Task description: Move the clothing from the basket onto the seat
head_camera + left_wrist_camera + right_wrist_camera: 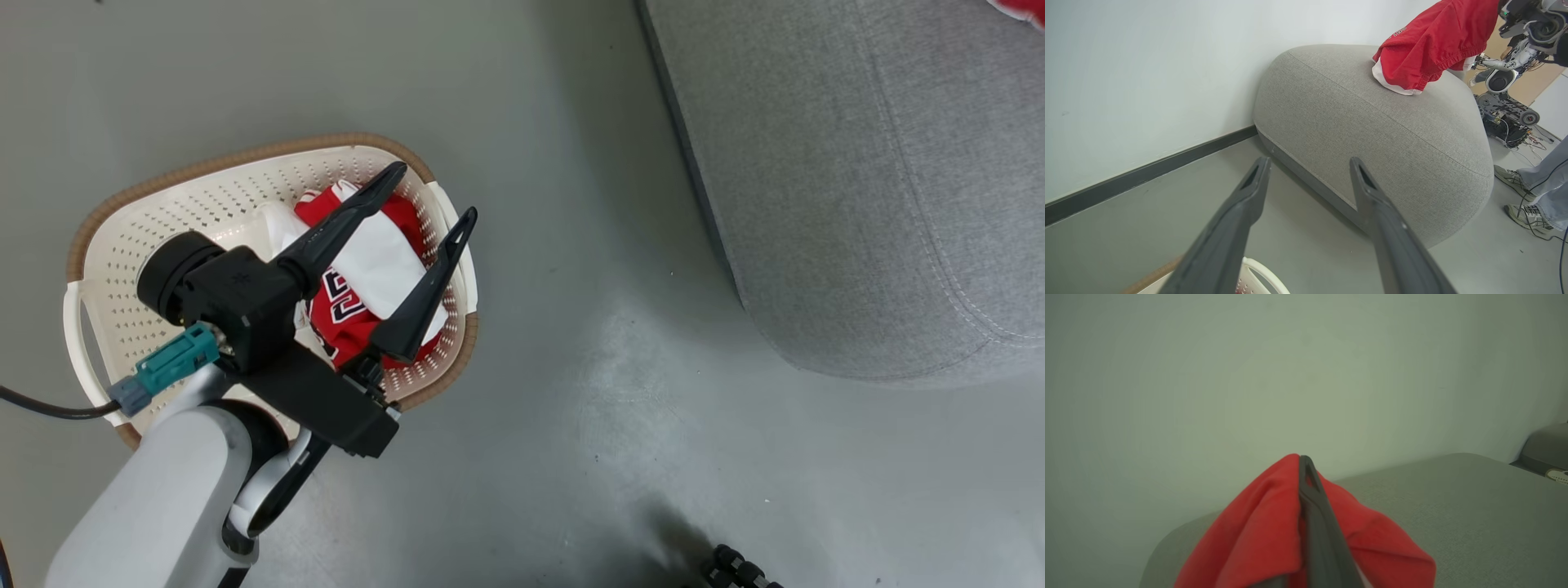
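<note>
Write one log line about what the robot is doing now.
left gripper: open over basket | right gripper: shut on red garment over seat | jersey: in basket

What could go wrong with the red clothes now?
The right claw pinches red clothing draped onto the rounded seat; let go there, it might slide off. The open left claw hangs above the shirt in the basket and could snag the basket's holes.
</note>
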